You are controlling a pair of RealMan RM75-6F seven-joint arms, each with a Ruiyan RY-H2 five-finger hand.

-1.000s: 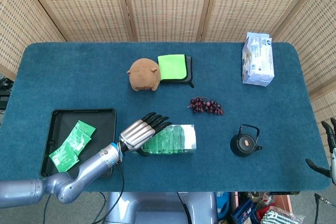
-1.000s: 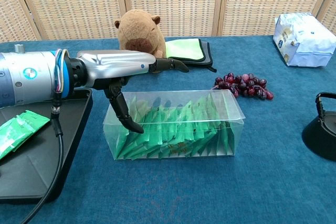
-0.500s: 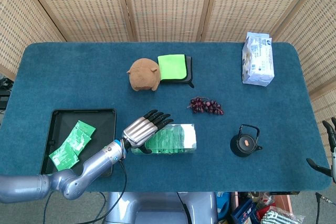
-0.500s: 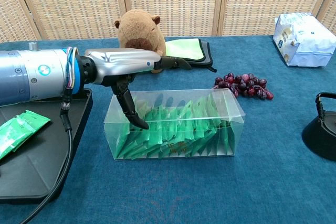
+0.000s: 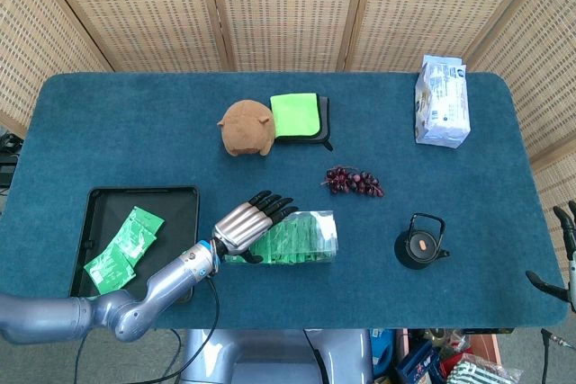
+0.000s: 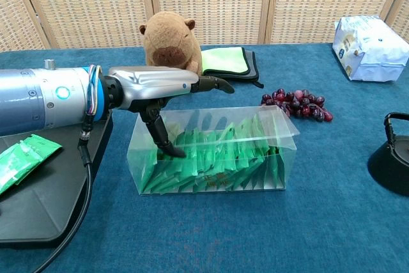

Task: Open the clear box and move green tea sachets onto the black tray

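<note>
Blue surface (image 5: 108,132): left hand (image 6: 167,86) is spread over clear box (image 6: 214,151), thumb down at the side of its lid, likely for a pinch to lift the lid off.

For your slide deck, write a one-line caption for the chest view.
Left hand reaches over the lid of the clear box of green tea sachets beside the black tray.
</note>
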